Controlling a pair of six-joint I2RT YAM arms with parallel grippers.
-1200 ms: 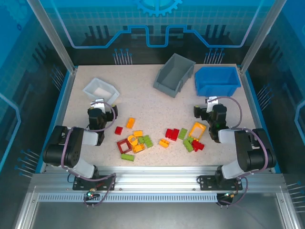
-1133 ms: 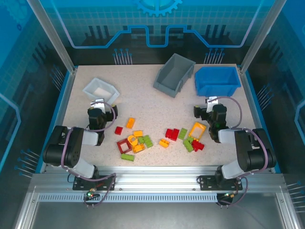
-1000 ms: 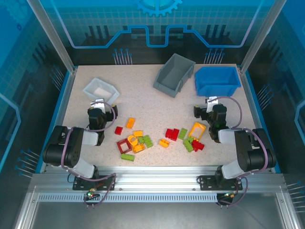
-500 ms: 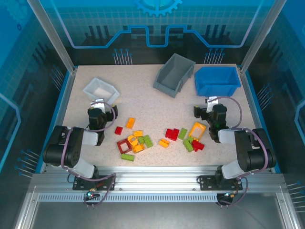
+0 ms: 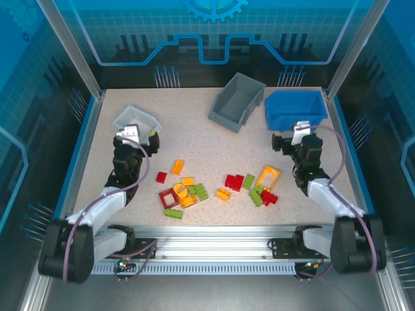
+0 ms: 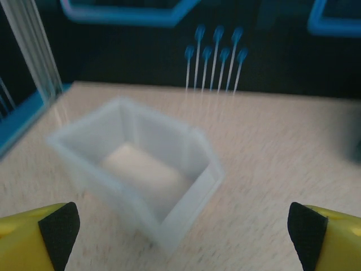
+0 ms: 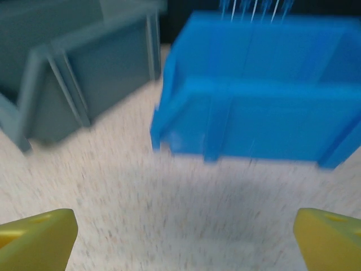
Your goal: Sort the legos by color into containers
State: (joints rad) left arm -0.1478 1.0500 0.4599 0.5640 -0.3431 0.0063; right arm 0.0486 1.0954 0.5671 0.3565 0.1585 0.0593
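Observation:
The legos (image 5: 188, 193) lie scattered across the near middle of the table: red bricks (image 5: 234, 181), an orange frame (image 5: 268, 175), a red frame (image 5: 170, 197) and green bricks (image 5: 173, 213). The white container (image 5: 136, 117) stands at the far left, the grey container (image 5: 237, 102) at the far middle and the blue container (image 5: 295, 109) at the far right. My left gripper (image 5: 137, 132) hovers open just in front of the white container (image 6: 208, 164), which holds nothing. My right gripper (image 5: 299, 133) hovers open before the blue container (image 7: 259, 113), with the grey container (image 7: 73, 73) to its left. Nothing sits between either pair of fingers.
The speckled table (image 5: 194, 142) is fenced by blue side rails and slanted metal posts (image 5: 71, 48) at the far corners. Both arm bases sit on the aluminium rail (image 5: 207, 249) at the near edge. Bare tabletop lies between the brick pile and the bins.
Both arms have unfolded and risen from their low resting pose. The left gripper moved toward the white container, the right toward the blue one. The jaws stayed open and the bricks did not move.

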